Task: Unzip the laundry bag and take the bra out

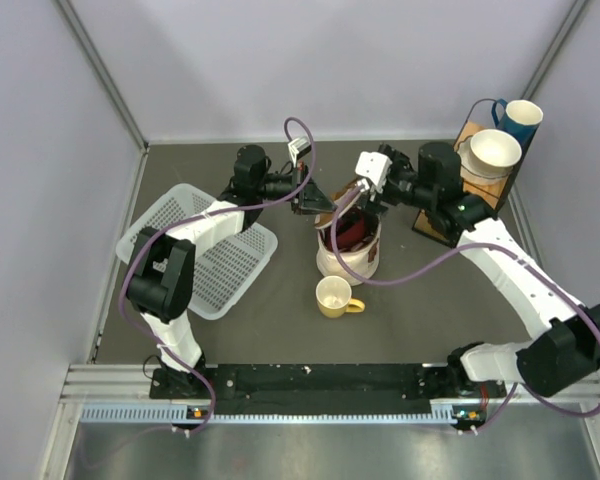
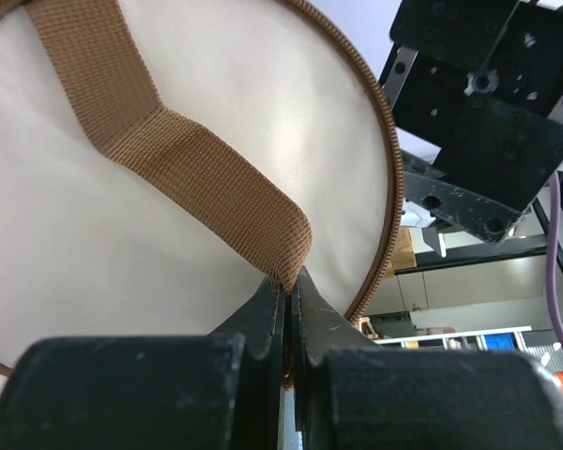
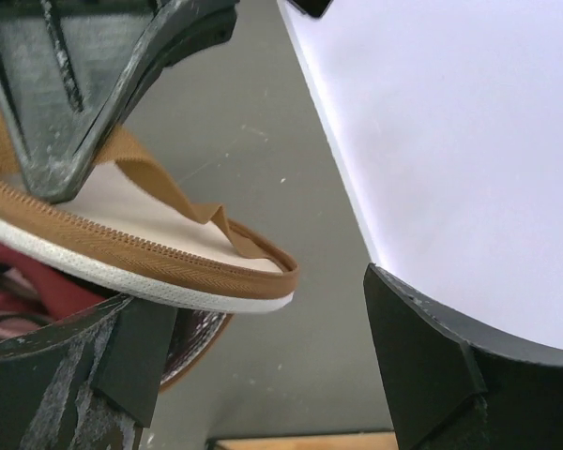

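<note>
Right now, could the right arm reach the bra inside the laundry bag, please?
Probably yes: the left gripper holds the lid up by its strap, leaving the bra exposed beside the open right gripper.

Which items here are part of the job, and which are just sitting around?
In use: laundry bag, bra inside it, left pincer shut on the bag's strap, right pincer open.
Lying about: yellow mug, white basket, bowl, blue cup, wooden rack.
</note>
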`<action>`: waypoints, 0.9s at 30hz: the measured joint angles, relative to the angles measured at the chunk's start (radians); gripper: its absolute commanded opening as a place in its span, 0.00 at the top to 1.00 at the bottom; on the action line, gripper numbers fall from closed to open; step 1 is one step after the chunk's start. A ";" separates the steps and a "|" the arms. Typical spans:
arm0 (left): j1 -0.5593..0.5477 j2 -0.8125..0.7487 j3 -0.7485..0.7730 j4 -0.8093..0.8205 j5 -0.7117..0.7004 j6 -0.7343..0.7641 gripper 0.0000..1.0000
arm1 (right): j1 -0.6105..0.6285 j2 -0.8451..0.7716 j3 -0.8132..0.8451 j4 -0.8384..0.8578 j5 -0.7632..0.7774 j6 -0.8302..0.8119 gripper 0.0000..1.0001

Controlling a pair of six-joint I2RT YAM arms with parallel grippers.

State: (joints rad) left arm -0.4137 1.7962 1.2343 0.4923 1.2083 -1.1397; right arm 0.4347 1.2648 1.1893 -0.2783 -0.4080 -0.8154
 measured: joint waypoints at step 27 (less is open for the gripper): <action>0.024 0.044 0.166 -0.103 0.024 0.027 0.48 | -0.011 0.035 0.091 -0.154 -0.106 -0.043 1.00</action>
State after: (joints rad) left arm -0.3893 1.8400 1.4006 0.3893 1.2320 -1.1130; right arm 0.4240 1.2995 1.2804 -0.4328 -0.5140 -0.8581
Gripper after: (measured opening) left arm 0.333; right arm 0.037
